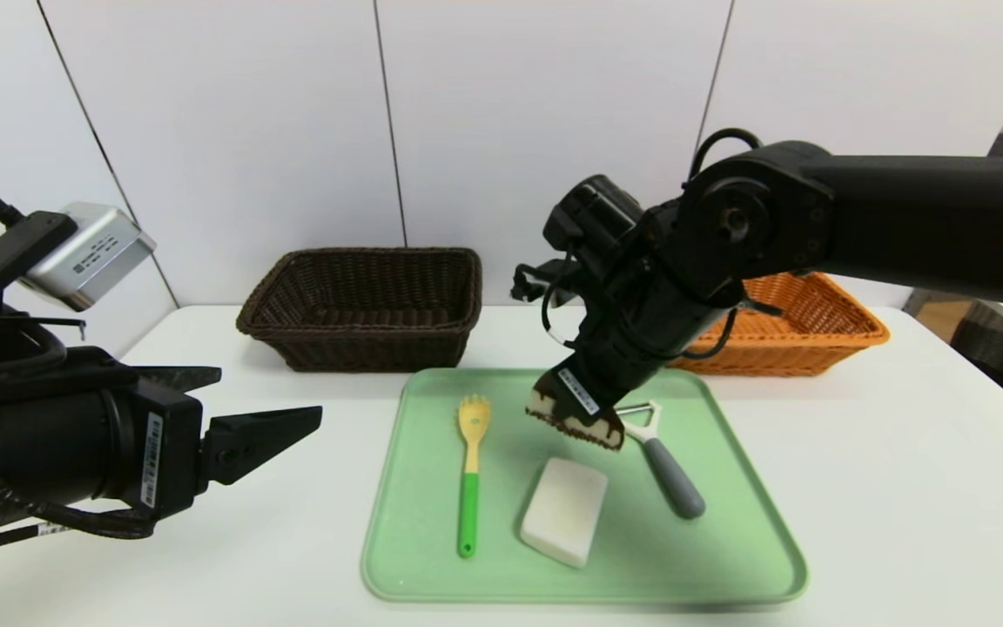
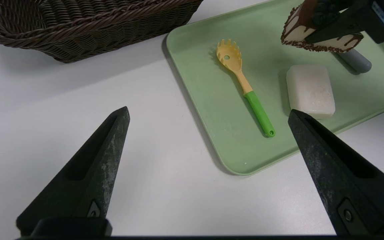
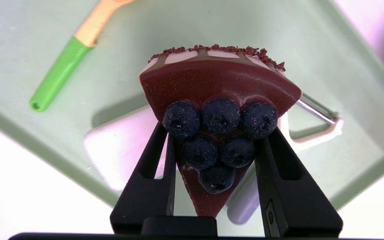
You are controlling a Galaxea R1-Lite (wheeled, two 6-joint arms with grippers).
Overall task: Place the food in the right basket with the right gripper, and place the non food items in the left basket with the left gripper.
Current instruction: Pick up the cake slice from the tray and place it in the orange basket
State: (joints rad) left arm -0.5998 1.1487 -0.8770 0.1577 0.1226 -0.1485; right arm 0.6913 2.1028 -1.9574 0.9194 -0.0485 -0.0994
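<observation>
Chocolate cake wedge topped with blueberries (image 3: pixel 220 100) hung above the pale green plastic tray (image 1: pixel 728 514), clamped between the jaws of the right gripper (image 1: pixel 575 418). Below it on the tray lay a yellow spaghetti spoon with a green handle (image 1: pixel 469 470) at nine o'clock, a white rectangular soap bar (image 1: pixel 564 510) at six, and a grey-handled peeler (image 1: pixel 663 457) at three. The left gripper (image 2: pixel 208 130) hovered with fingers spread wide over the white table (image 1: pixel 902 488). A dark brown wicker basket (image 1: pixel 362 305) and an orange wicker basket (image 1: pixel 802 326) stood beyond the tray.
</observation>
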